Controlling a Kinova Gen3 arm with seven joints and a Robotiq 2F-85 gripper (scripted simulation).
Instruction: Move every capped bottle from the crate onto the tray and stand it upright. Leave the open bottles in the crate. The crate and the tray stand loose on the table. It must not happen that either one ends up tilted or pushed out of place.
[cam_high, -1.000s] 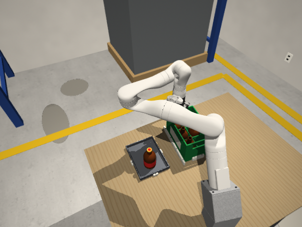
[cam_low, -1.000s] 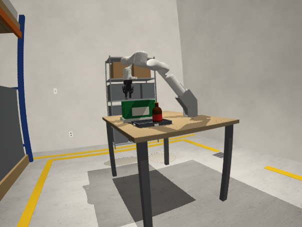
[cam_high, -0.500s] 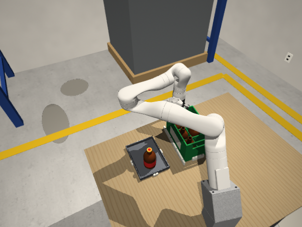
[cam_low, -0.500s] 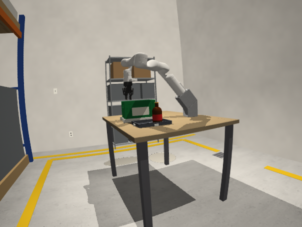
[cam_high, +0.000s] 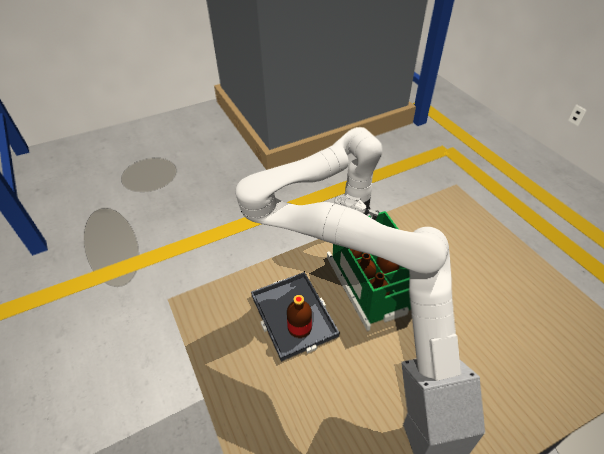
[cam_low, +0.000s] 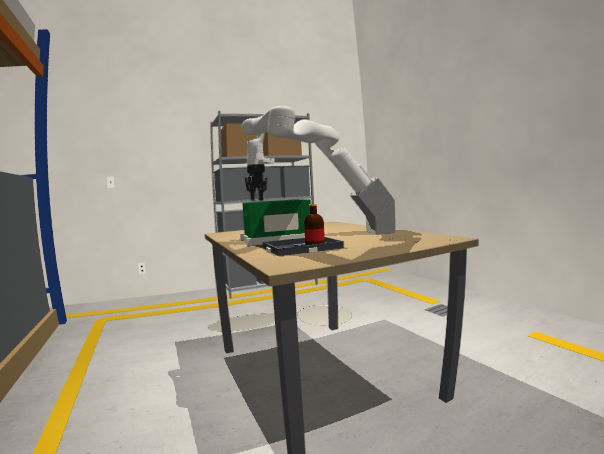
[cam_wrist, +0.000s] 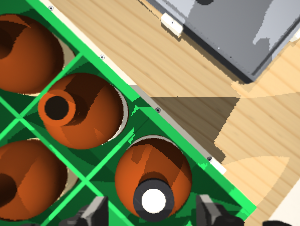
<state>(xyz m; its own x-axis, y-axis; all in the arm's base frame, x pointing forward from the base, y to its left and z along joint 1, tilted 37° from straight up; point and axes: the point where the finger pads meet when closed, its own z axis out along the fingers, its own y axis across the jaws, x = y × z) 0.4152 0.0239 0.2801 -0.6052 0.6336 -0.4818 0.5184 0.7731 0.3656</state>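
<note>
One brown capped bottle (cam_wrist: 153, 186) stands upright directly below half-open, empty pincer (cam_wrist: 152, 212), neck between its jaws.

From above, the arm (cam_high: 350, 230) hides much of the crate (cam_high: 387, 300). The wrist view's lower edge crops the fingers.
</note>
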